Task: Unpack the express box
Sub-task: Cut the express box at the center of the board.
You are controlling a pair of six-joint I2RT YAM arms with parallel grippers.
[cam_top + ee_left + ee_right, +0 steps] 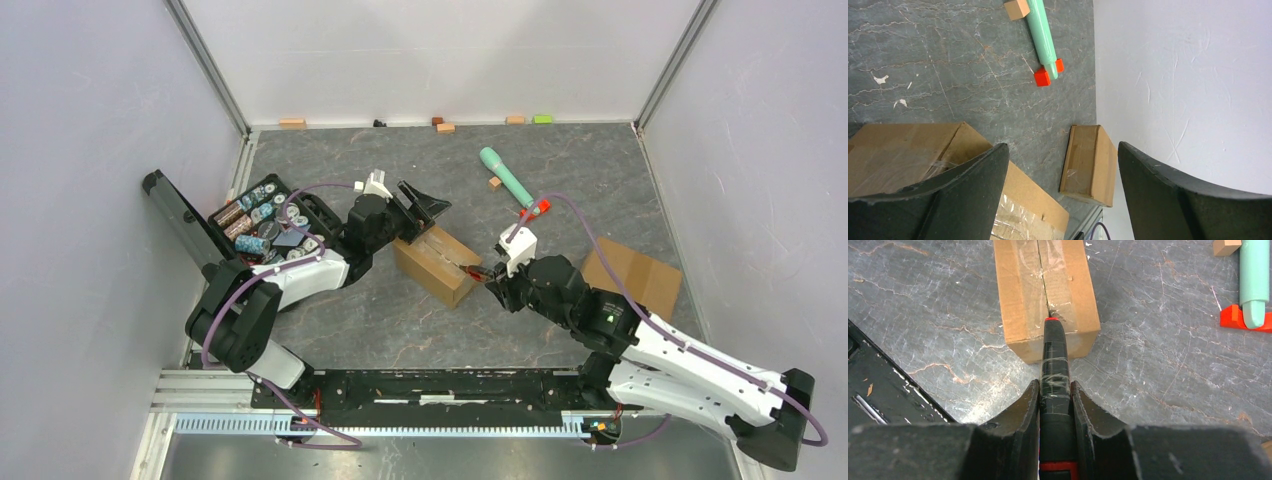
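Two pincers are standing at the express box point(437, 265), one at each end. The right pincer point(1054, 390) is clamping a black-handled cutter point(1054, 360). Its jaws are standing only narrowly apart and are pressing on both sides of the handle, which is wrapped in clear tape. You are seeing the cutter's red tip reaching straight ahead of this pincer and touching the near end of the box top, where the taped centre seam is meeting the edge. The box is lying lengthwise directly in front of this pincer, with its flaps closed and clear tape running along the seam.

The left pincer point(1063, 150) is standing wide open and is holding nothing. It is hovering over the opposite end of the box, and one corner of the cardboard is lying beneath one side of the open jaws. You cannot tell whether that side is touching the box.

Ahead of the right pincer and off to its right, a mint-green cylinder point(1255, 280) is resting on an orange-red block point(1235, 317), with a small wooden block point(1225, 246) just beside it. Behind the right pincer, beside its forearm, a second carton point(635, 275) is lying flat. Behind the left pincer, next to its arm, an open black case point(262, 220) is holding small cylindrical items.
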